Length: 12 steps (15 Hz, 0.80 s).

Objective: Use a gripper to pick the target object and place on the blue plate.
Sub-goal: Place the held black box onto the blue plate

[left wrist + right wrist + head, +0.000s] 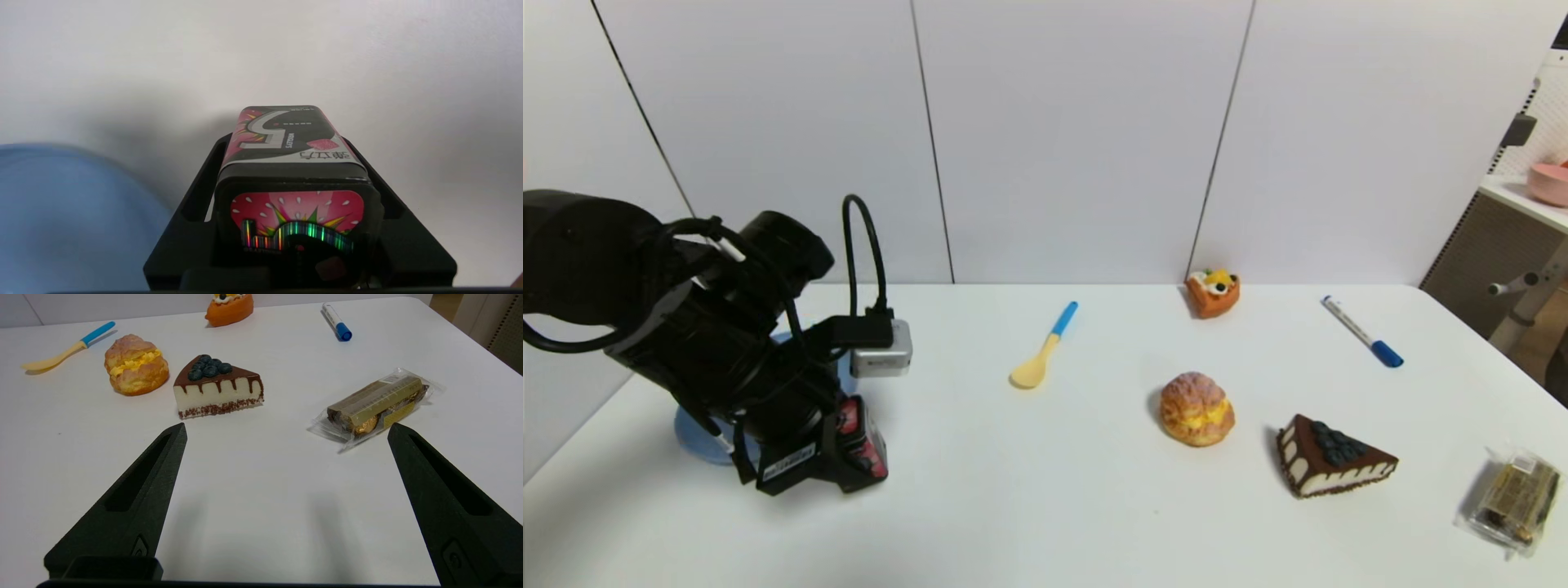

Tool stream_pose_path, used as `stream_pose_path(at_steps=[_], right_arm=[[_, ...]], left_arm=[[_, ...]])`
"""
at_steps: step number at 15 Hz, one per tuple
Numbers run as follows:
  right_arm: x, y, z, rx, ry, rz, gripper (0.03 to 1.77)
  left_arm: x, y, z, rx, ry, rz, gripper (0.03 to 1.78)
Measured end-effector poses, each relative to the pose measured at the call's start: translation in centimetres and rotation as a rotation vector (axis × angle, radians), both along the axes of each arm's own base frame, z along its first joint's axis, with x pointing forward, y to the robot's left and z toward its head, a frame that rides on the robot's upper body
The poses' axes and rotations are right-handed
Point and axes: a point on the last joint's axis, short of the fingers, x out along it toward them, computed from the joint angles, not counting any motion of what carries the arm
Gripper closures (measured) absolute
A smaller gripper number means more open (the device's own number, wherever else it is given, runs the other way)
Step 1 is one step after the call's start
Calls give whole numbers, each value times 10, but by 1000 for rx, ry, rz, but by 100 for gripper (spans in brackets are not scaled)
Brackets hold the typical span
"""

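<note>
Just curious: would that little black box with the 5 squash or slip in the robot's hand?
Probably not. The box keeps straight edges between the left hand's fingers, so it looks stiff. Its glossy skin might be slippery. Standing tall, it could tip on the plate.

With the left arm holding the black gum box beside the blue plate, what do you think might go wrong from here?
1. The left end effector grips the gum box only around its upper part, so it might tilt or slip during the move.
2. The blue plate lies off to one side of the box, not under it; releasing now would likely miss the plate.
3. The arm hides most of the plate in the head view, so aiming may be harder.
</note>
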Motion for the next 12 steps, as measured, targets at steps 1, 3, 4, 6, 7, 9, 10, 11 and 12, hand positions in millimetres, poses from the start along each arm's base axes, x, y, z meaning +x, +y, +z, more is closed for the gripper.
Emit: stream_pose_path(at_steps=[1,3,4,6,7,9,10,11,12], right_arm=[[0,0,0,0,0,0,10],[0,0,0,0,0,0,10],[0,0,0,0,0,-1,10],[0,0,0,0,0,1,10],[0,0,0,0,0,1,10],[0,0,0,0,0,0,10],[0,0,0,0,0,1,10],[0,0,0,0,0,0,10],[0,0,0,0,0,1,10]], left_arm=[[3,4,6,-8,-26,19,100],[14,16,17,-22,-76,70,100],[20,22,22,-26,-104,97,100],[33,38,27,-30,-146,157,100],[40,46,27,-30,-159,186,100],[51,63,26,-27,-175,244,100],[55,70,24,-25,-174,268,100],[60,76,22,-22,-170,288,100],[66,83,18,-17,-168,306,100]])
